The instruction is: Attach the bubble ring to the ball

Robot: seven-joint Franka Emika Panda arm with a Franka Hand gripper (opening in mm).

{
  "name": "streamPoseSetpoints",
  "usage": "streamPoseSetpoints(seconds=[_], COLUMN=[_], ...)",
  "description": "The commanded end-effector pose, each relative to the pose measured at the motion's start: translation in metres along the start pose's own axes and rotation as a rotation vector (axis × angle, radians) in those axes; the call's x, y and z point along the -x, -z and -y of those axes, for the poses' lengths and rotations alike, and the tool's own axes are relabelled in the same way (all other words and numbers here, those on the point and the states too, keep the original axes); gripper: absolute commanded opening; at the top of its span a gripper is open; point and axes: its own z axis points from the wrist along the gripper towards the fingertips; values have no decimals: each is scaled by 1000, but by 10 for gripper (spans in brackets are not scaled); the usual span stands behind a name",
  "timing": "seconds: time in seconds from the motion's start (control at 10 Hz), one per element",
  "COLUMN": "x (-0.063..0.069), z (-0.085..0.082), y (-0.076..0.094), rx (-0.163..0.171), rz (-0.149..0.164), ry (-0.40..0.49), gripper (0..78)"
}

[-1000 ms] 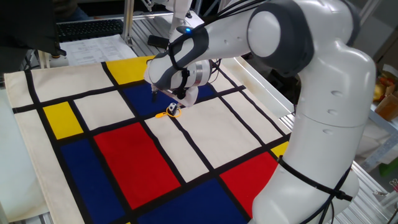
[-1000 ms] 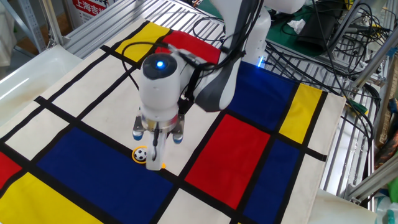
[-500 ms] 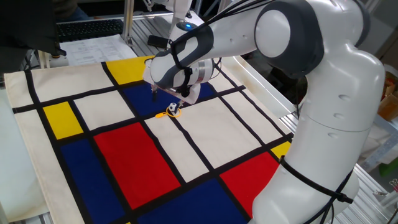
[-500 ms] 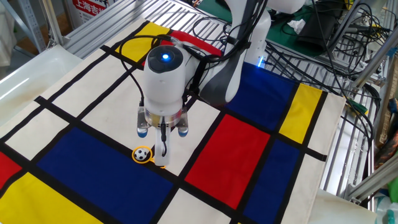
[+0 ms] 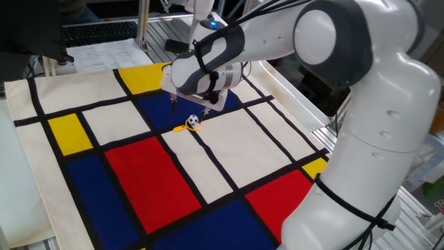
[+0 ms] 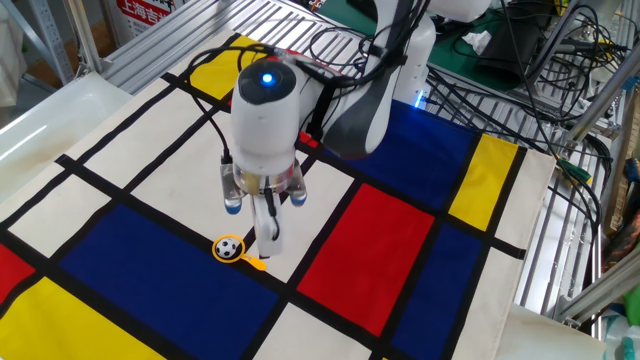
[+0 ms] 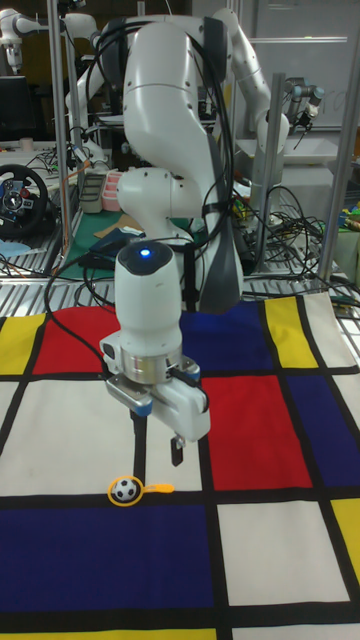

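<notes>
The ball [image 7: 124, 490], white with black patches, lies on the patterned cloth inside the yellow hoop of the bubble ring [image 7: 139, 491], whose orange handle points right. Both also show in the fixed views: the ball [image 6: 229, 247] with the bubble ring [image 6: 254, 263] around it, and the ball [image 5: 195, 121] beside a black line of the cloth. My gripper [image 7: 157, 446] hangs open and empty a little above and to the right of them, touching neither. From the other side the gripper [image 6: 266, 238] stands just over the handle.
The cloth [image 6: 120, 270] of red, blue, yellow and white panels covers the table. A white tray [image 6: 45, 115] lies along its left edge. Cables and metal framing [image 6: 560, 200] crowd the far right. The arm's big body [image 5: 361, 139] looms over the right side.
The gripper has lifted up and away from the ring's handle, leaving the ring lying around the ball. Ball and ring have stayed in place.
</notes>
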Motion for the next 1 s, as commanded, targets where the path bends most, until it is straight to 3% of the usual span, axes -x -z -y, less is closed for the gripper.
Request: streamPoseSetpoints(seconds=[0.1, 0.3, 1.0], x=[-3, -4, -9], z=[8, 3, 3], y=[37, 56, 74], rx=[-17, -49, -53], rz=[-4, -24, -37], ry=[226, 285, 388], gripper=[774, 774, 774])
